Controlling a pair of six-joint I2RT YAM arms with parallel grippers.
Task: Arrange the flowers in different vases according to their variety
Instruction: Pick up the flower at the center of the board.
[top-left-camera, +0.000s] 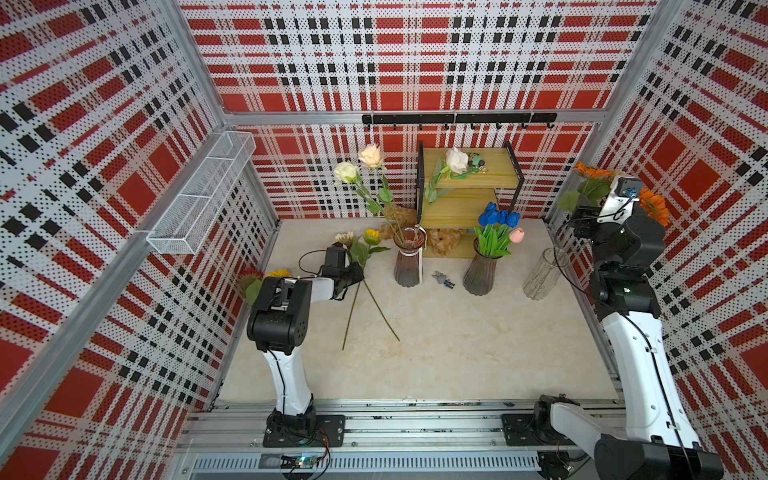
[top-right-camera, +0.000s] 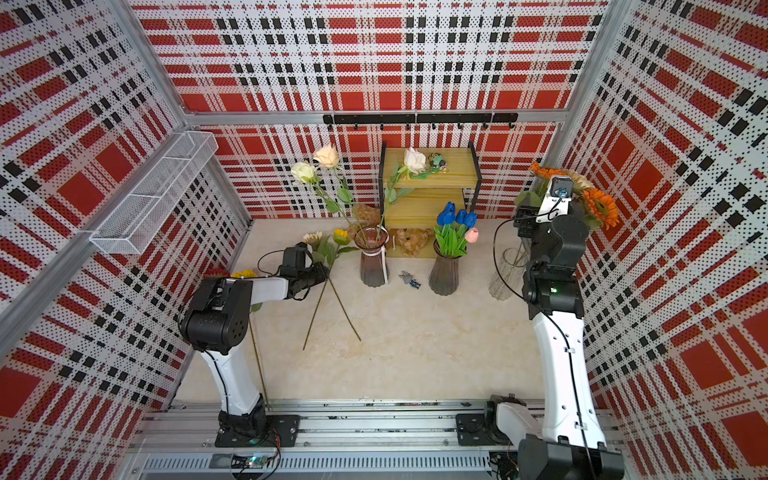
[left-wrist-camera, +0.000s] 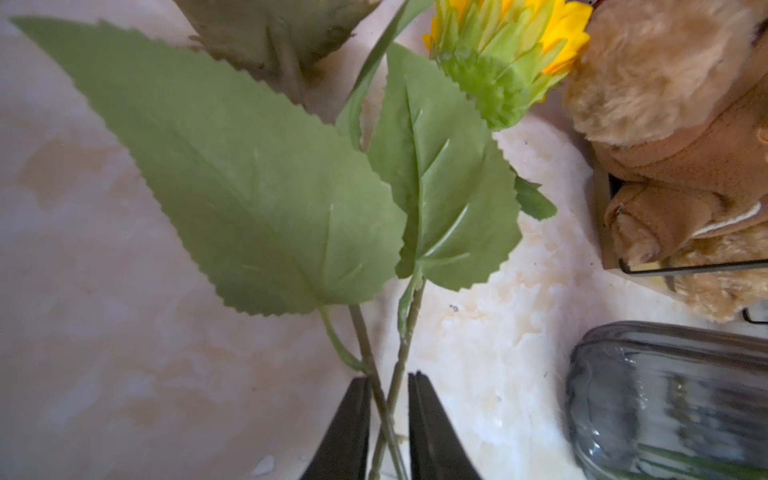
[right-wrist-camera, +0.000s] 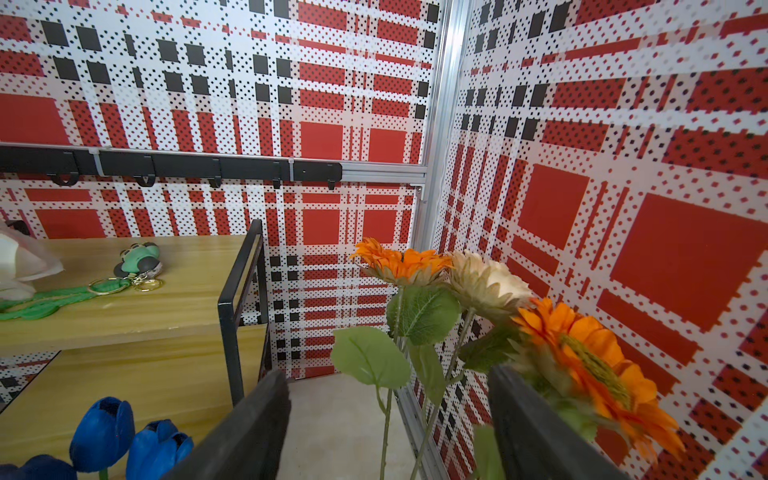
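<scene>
The left gripper (left-wrist-camera: 388, 378) stands narrow around the crossed green stems (left-wrist-camera: 405, 336) of yellow and cream fabric sunflowers (top-left-camera: 372, 237) lying on the pale marbled table (top-left-camera: 457, 353) — grip unconfirmed. The right gripper (right-wrist-camera: 384, 372) gapes wide. Crossed stems bite unevenly — one could slip out when lifted.

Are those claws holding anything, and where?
Left gripper straddles two sunflower stems just below their leaves; whether it grips yet cannot be told. Right gripper is open, holding nothing.

no legible text or labels anywhere
</scene>
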